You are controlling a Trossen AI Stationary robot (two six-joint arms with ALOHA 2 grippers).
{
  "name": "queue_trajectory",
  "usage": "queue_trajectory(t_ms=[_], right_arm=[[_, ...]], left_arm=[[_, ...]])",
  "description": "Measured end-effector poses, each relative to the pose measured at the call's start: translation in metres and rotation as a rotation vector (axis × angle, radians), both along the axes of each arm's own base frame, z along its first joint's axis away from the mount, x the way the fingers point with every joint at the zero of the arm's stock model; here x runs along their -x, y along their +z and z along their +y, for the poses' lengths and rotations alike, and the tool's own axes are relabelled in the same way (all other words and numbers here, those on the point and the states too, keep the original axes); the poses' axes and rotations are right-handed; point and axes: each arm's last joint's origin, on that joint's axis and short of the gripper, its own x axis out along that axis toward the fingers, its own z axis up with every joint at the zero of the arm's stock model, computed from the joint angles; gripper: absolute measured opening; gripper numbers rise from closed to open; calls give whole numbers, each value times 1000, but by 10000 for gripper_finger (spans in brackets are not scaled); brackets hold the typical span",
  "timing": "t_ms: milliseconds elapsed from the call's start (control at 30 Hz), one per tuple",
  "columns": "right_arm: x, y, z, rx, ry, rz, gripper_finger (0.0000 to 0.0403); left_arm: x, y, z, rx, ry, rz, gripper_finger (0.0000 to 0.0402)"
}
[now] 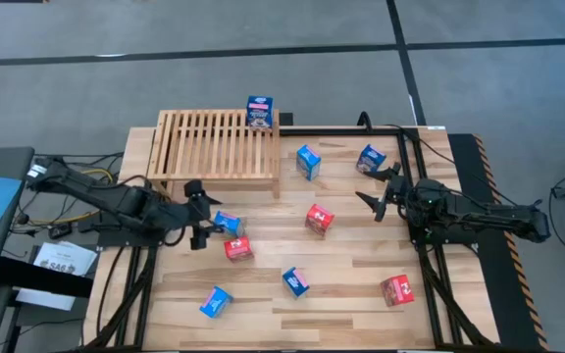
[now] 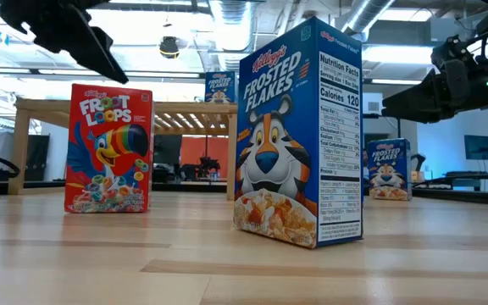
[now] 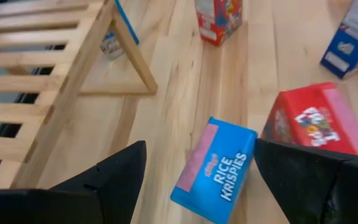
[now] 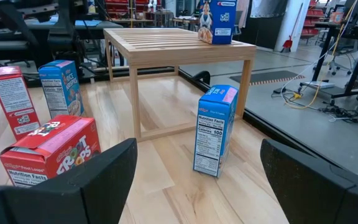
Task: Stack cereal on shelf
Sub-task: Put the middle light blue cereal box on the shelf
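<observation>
Rice Krispies box [image 3: 215, 169] prob. just below open left jaws.

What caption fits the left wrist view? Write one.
Open left gripper poised above a blue Rice Krispies box beside the slatted shelf.

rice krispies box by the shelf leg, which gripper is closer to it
Left. The left gripper hovers open right beside the Rice Krispies box, fingers straddling it in the wrist view. The right gripper is across the table, past the red box.

Bright overhead light — readable wrist view
</observation>
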Motion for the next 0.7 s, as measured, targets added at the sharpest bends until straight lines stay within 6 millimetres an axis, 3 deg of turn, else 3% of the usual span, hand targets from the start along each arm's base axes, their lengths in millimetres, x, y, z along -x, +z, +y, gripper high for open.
queue_trajectory(t_ms=[400,700], right_arm=[[0,0,0,0,0,0,364],[0,0,0,0,0,0,364]], left_arm=[[-18,-15,10,59,-29,109,290],[-19,-16,11,58,-67,129,326]])
